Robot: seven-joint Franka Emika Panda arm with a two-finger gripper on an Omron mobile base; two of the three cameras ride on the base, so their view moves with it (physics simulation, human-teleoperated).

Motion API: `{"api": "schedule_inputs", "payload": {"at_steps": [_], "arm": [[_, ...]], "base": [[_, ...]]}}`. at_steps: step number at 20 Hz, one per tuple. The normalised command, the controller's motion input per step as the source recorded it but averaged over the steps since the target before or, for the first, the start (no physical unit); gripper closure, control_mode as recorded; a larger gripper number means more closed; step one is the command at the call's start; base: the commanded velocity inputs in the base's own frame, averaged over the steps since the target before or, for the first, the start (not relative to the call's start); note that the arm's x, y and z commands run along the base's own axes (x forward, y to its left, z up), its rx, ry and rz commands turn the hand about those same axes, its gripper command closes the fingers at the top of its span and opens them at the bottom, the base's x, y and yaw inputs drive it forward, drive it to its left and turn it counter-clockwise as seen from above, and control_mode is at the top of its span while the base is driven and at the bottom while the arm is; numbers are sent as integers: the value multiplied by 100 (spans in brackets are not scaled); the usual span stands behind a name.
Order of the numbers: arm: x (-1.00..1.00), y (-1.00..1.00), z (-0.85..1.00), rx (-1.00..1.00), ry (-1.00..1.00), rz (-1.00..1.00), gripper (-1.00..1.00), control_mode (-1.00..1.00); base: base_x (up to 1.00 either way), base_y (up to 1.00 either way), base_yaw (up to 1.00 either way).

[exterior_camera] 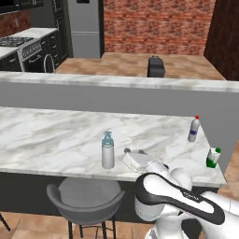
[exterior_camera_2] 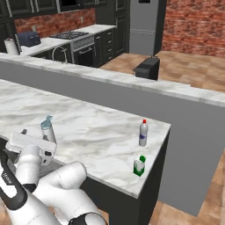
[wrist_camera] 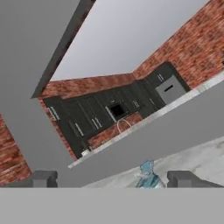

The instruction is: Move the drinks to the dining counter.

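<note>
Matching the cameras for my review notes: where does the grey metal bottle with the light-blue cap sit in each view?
Left base view: grey metal bottle stands low centre, near the dining counter's front edge, just left of the gripper.
Right base view: far left, at, right behind the gripper.
Hand view: its blue cap pokes up at bottom centre, between the fingertips.
Shared landmark: the curved sink faucet.

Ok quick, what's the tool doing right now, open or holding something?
Tool: open, holding nothing; the grey bottle stands free on the dining counter just ahead of it.
</note>
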Motion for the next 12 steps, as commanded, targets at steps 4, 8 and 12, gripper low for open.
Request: {"api": "schedule_inputs", "payload": {"at_steps": [4,8,12], "arm": [[-64,18,100,2,-13,0,-100,-100],[-63,16,100,1,-13,0,-100,-100],[-64,9,100,0,-13,0,-100,-100]], "base": [[0,0,0],[0,0,0],[0,0,0]]}}
